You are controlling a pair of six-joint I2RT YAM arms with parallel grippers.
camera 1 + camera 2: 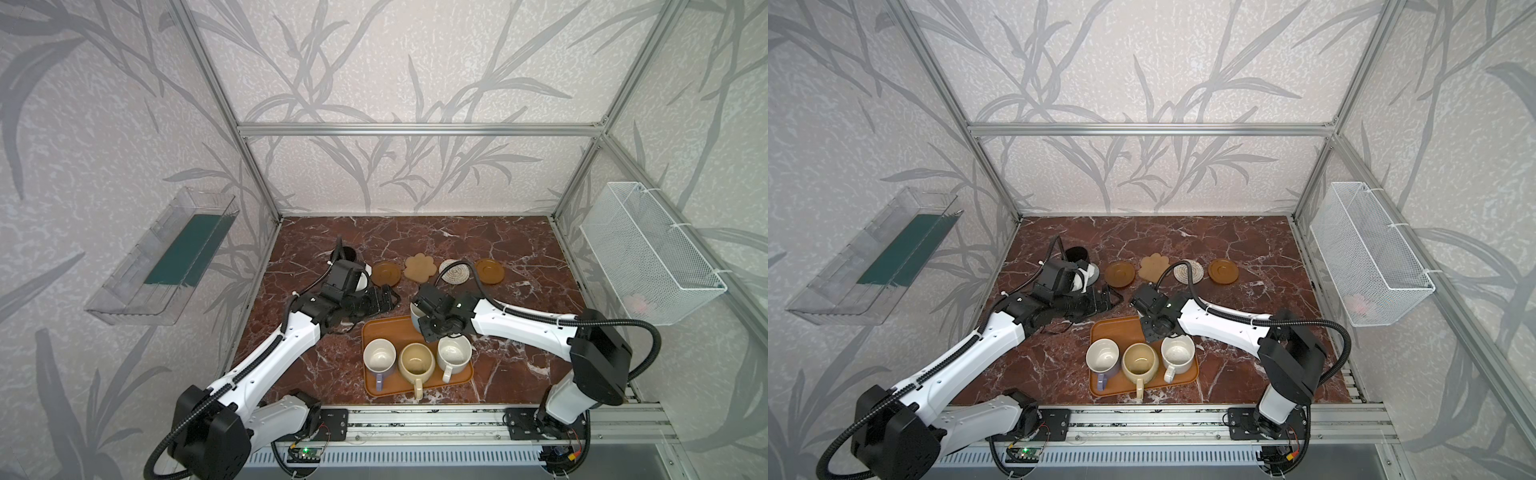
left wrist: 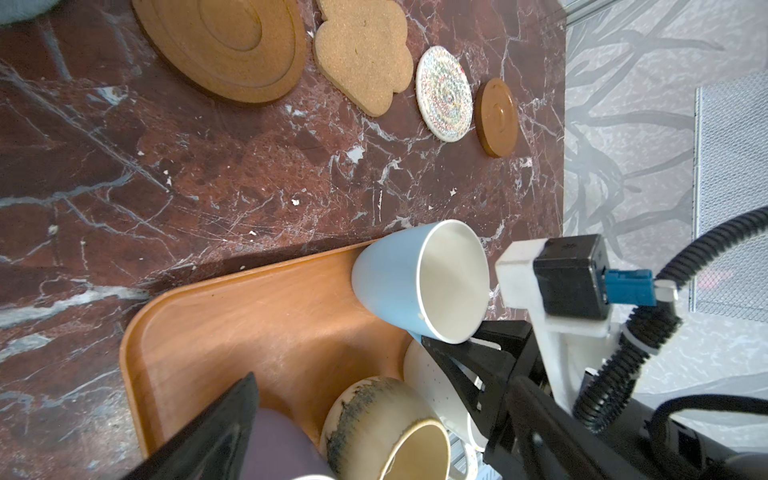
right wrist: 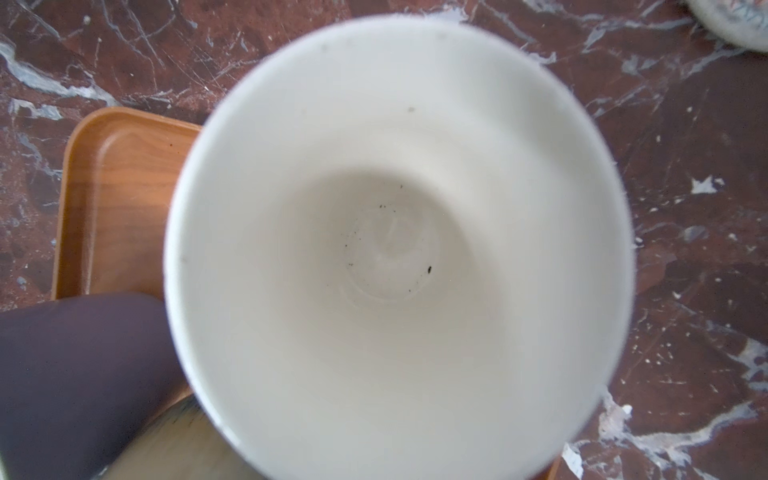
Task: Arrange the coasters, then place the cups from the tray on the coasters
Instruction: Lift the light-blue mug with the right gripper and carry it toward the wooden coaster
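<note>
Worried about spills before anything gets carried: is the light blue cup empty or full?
Empty. The right wrist view looks straight down into the light blue cup, and its cream inside is bare to the bottom, with no liquid.

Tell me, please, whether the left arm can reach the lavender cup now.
Likely yes: the left gripper hangs open by the far left corner of the tray, and the lavender cup stands on that side, unblocked.

2 overheads, 2 wrist close-ups, common tray (image 1: 384,330)
</note>
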